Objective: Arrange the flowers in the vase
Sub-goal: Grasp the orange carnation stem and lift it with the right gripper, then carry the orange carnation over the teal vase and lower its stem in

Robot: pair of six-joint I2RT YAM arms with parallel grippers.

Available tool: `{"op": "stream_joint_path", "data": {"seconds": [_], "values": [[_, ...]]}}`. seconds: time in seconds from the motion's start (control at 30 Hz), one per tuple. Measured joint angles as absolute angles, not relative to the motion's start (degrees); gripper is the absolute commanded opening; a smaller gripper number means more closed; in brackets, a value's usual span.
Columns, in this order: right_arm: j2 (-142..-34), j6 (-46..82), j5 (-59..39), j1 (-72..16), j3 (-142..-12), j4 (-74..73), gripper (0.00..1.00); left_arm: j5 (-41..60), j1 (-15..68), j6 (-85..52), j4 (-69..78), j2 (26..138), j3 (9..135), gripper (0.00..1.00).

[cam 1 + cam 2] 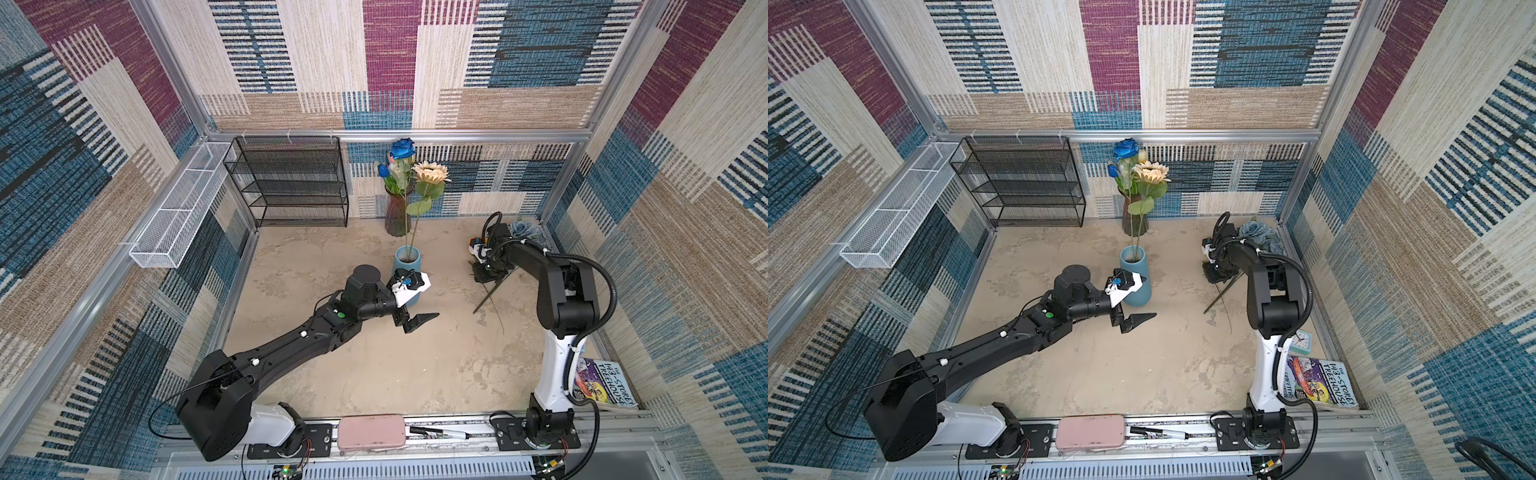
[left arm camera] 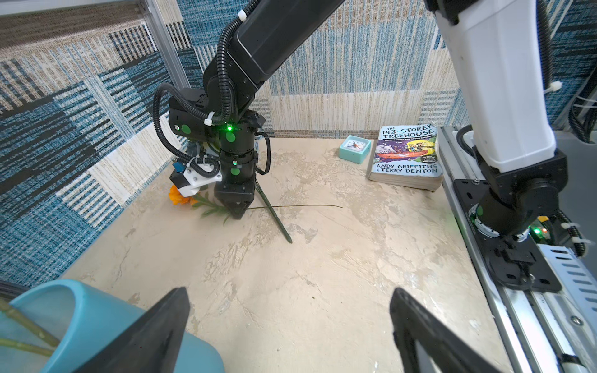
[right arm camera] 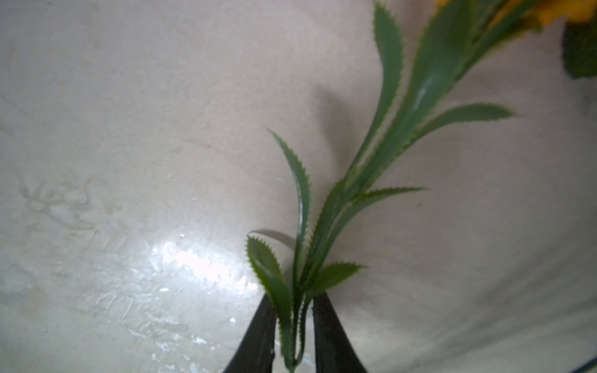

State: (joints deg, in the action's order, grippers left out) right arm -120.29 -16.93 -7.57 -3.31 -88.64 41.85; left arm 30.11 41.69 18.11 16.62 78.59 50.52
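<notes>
While left jaws wide, empty — right jaws tight around orange flower stem (image 3: 352,190).

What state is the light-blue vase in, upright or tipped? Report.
Upright. In both top views the light-blue vase stands on its base, mouth up, and the cream sunflower rises from it on its stem.

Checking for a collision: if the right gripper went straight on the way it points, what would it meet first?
The right gripper points down: first the orange flower's stem between its jaws, then likely the tabletop beneath.
</notes>
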Motion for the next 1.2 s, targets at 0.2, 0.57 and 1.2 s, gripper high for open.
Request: {"op": "stream_joint_path", "data": {"seconds": [0.2, 0.57, 1.2], "values": [[-117.0, -15.9, -10.3, -3.6, -88.9, 41.3, 0.11, 29.2, 41.7, 17.9, 17.3, 76.6, 49.0, 0.99], [-95.1, -9.4, -19.5, -3.9, -82.3, 27.0, 0.04, 28.6, 40.1, 14.1, 24.3, 66.9, 44.3, 0.99], [-68.4, 5.7, -30.5, -20.7, -54.8, -45.6, 0.0, 19.8, 25.3, -8.1, 46.9, 64.1, 31.5, 0.99]]}}
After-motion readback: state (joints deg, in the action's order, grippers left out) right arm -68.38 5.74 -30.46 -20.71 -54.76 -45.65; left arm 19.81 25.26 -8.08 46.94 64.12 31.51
